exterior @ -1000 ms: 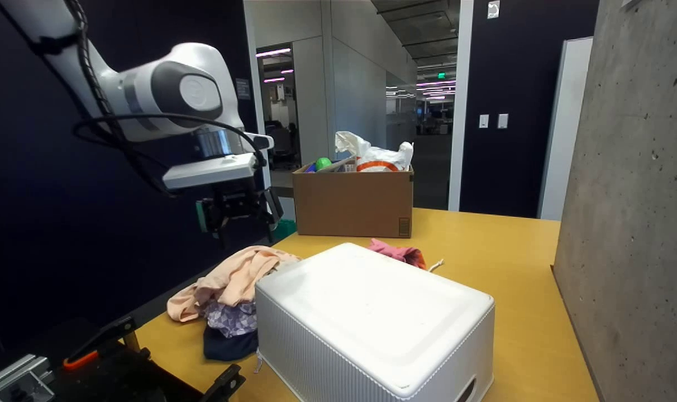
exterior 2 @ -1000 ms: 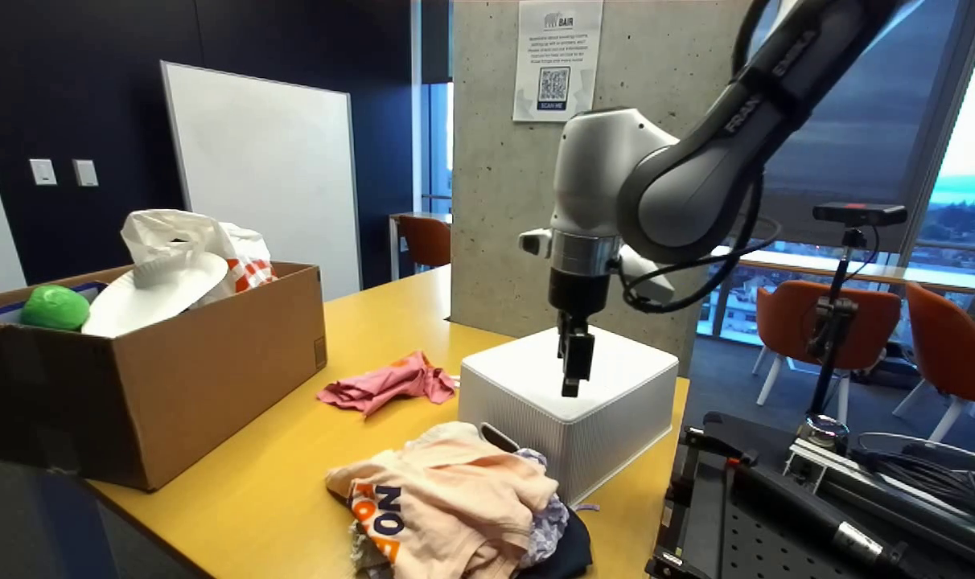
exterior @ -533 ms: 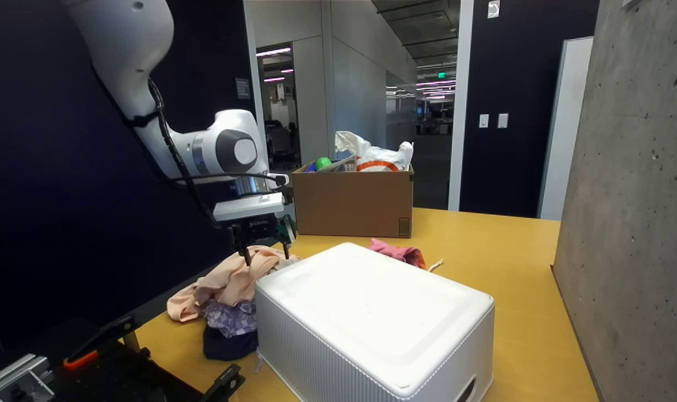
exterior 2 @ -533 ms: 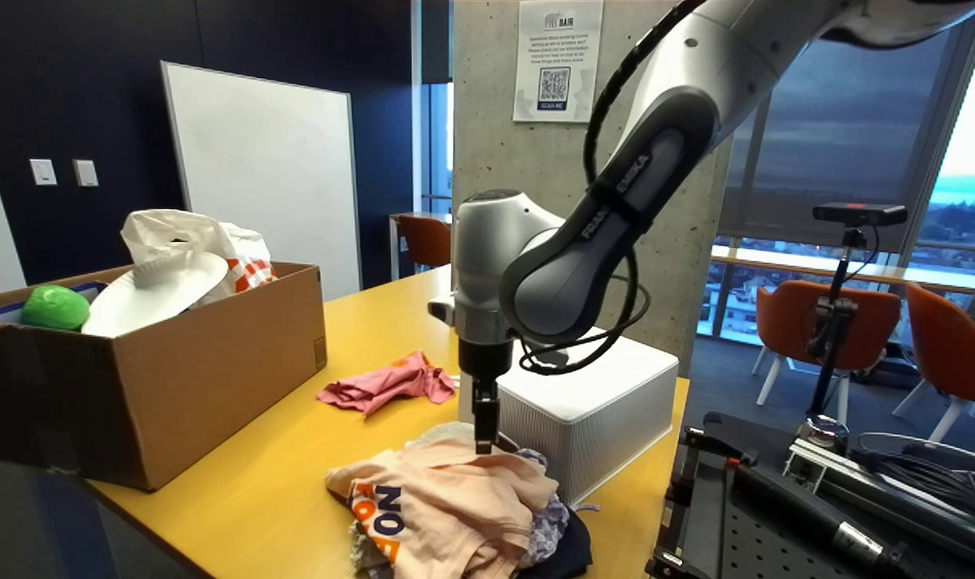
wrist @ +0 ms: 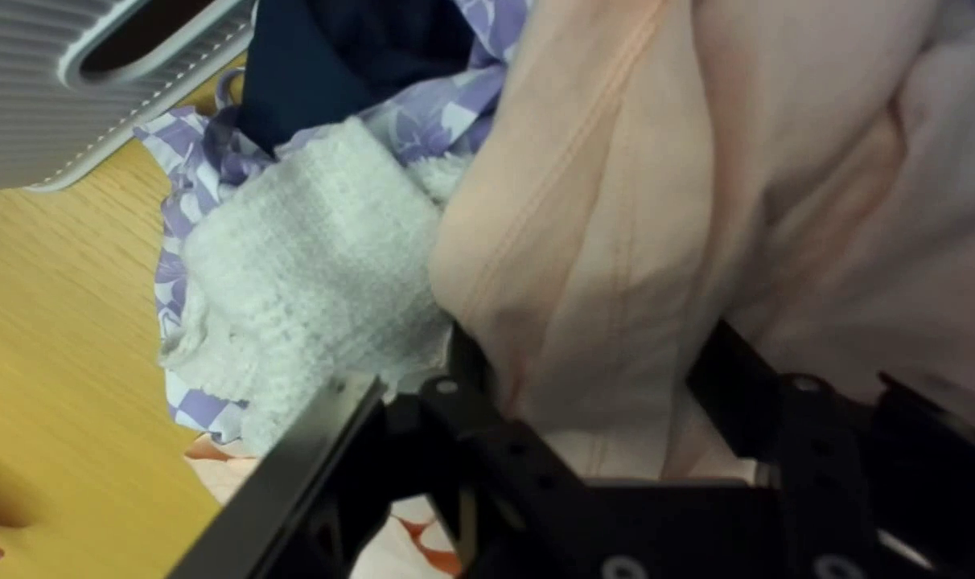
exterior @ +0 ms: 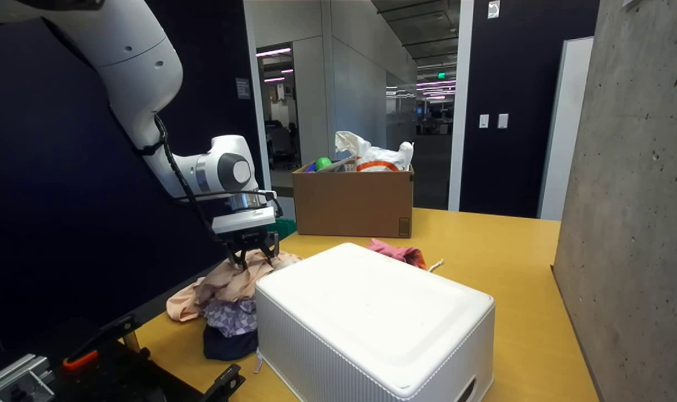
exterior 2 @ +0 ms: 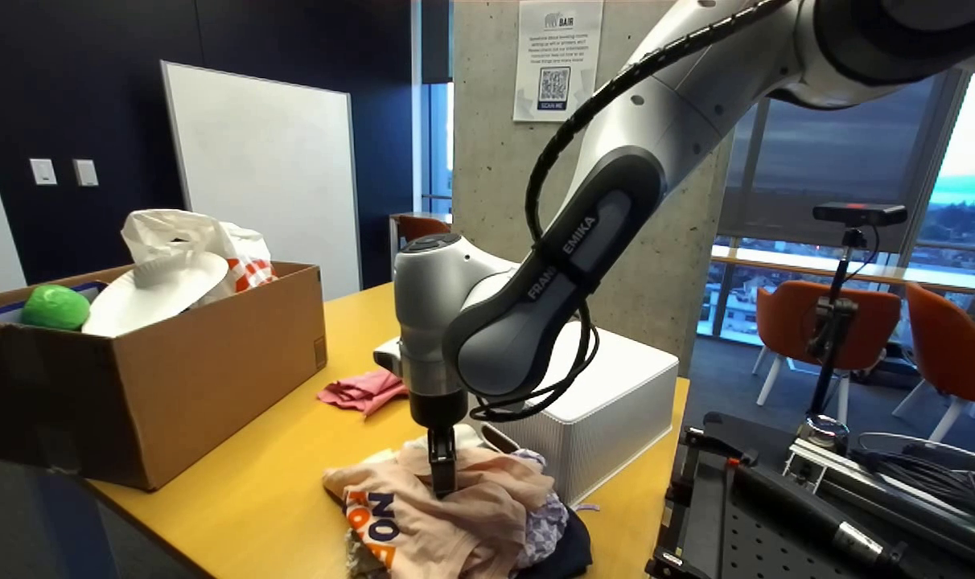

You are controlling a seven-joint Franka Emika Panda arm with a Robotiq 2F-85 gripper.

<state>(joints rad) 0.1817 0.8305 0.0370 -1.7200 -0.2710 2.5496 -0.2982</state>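
Observation:
A peach shirt with navy and orange lettering lies on top of a clothes pile and shows in both exterior views (exterior: 227,286) (exterior 2: 495,482). It fills much of the wrist view (wrist: 600,201). My gripper (wrist: 592,350) points down into the shirt, with its fingers apart on either side of a fold. The fingertips are partly hidden in the cloth, also in the exterior views (exterior: 257,264) (exterior 2: 444,489). A whitish knit cloth (wrist: 310,265) lies beside the left finger. A purple-and-white patterned cloth (wrist: 447,112) and a navy cloth (wrist: 318,80) lie under the shirt.
A white ribbed box (exterior: 372,318) stands right beside the pile. A brown cardboard box (exterior: 352,204) with a bag, plate and green ball stands on the yellow table (exterior: 517,251). A pink cloth (exterior 2: 363,392) lies between them. A black rig (exterior 2: 737,531) and concrete pillar (exterior: 629,184) border the table.
The arm has swung from the air beside the white box and lowered onto the clothes pile. The fingertips have gone from the air down into the peach shirt, which is now pressed and creased around them.

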